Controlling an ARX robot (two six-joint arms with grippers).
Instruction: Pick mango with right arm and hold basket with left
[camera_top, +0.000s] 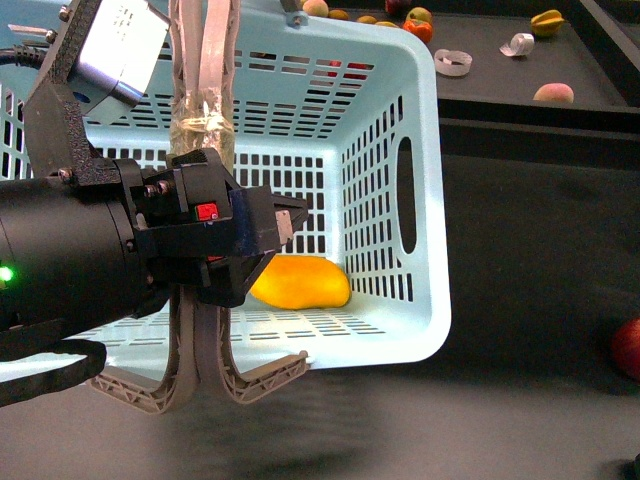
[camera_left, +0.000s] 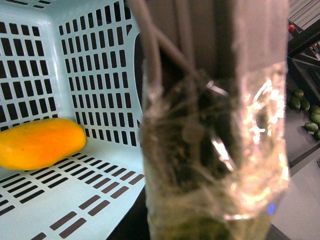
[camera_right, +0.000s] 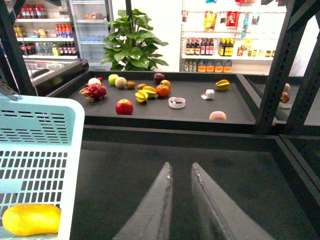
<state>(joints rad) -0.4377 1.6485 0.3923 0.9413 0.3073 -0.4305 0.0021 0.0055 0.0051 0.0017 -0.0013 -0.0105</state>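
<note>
Taped handles (camera_left: 215, 150) fill left wrist view; left hand (camera_top: 288, 220) grip: cannot tell. Mango (camera_top: 300, 283) inside basket (camera_top: 420, 200). Right hand (camera_right: 181, 166), wrist view only: slightly apart, empty.

The left arm (camera_top: 70, 260) reaches in from the side (a grey-white box (camera_top: 120, 45) rides its wrist), with the left hand (camera_top: 285, 228) clamped round the basket handles (camera_top: 205, 120). The right hand (camera_right: 181, 167) hovers empty, its fingers (camera_right: 155, 210) a narrow gap apart.

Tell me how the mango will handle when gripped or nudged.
The mango looks smooth, so a grip may slip. Lying on its side on the flat basket floor, it would probably roll if nudged. Its yellow-orange skin suggests ripeness; hard squeezing may bruise it.
</note>
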